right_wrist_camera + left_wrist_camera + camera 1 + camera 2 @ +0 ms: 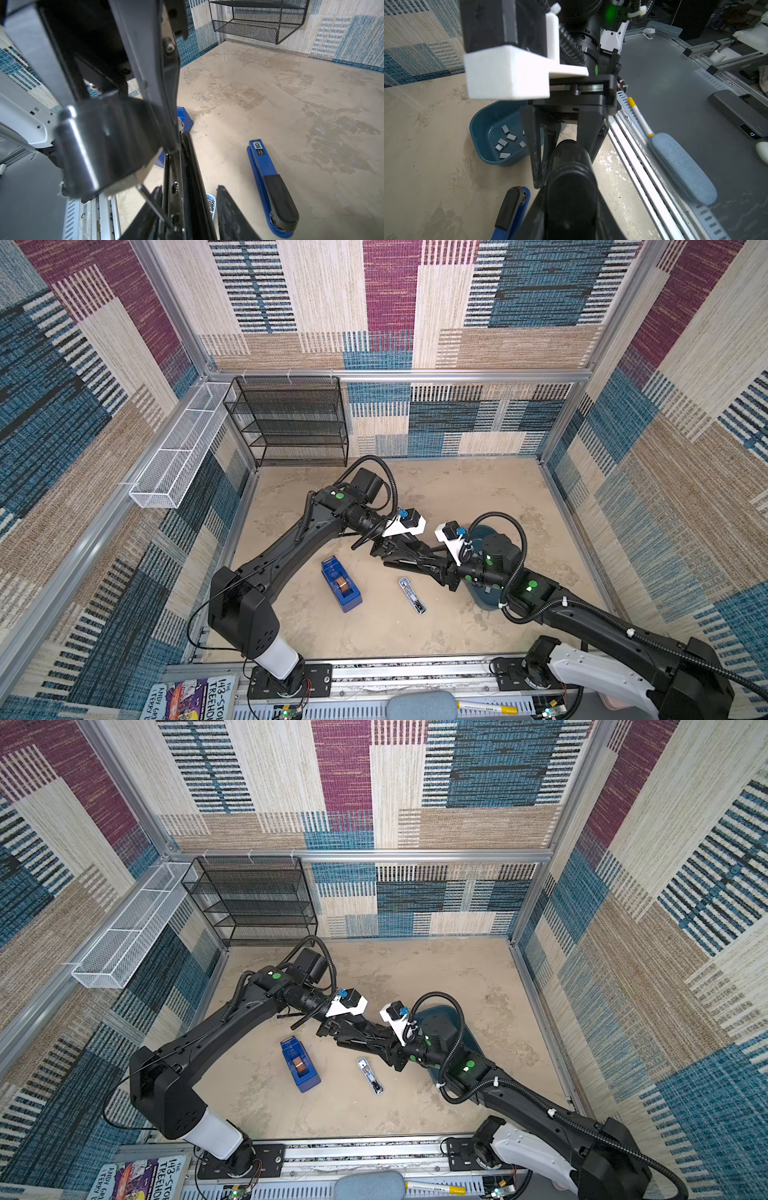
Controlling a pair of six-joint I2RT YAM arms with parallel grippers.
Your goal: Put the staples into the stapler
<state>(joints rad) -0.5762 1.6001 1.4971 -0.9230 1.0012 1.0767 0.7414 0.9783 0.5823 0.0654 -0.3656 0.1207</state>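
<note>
Filling the foreground of both wrist views, a black stapler (571, 187) is held above the counter (457, 497) between the two arms, near the middle of the counter in both top views. One end of it is gripped by the left hand (392, 551), whose jaws are closed tight on its body. The other end is straddled by the right hand (189, 187). Its jaws are set apart on either side of the stapler's shiny metal rail, and a strip of counter is seen between one finger and the stapler (so no firm grip is shown there).

The staples (506, 139), several small flat grey strips, are scattered loose on the floor of a dark teal bin (481, 133). That bin is placed on the right side of the counter and is partly covered by the right arm in both top views.

A blue tape dispenser (341, 589) is laid in front of the left arm. A small pale stapler-like item (411, 595) is seen near the hands, toward the front edge. A blue stapler with a black grip (270, 182) is seen flat on the counter in the right wrist view.
</note>
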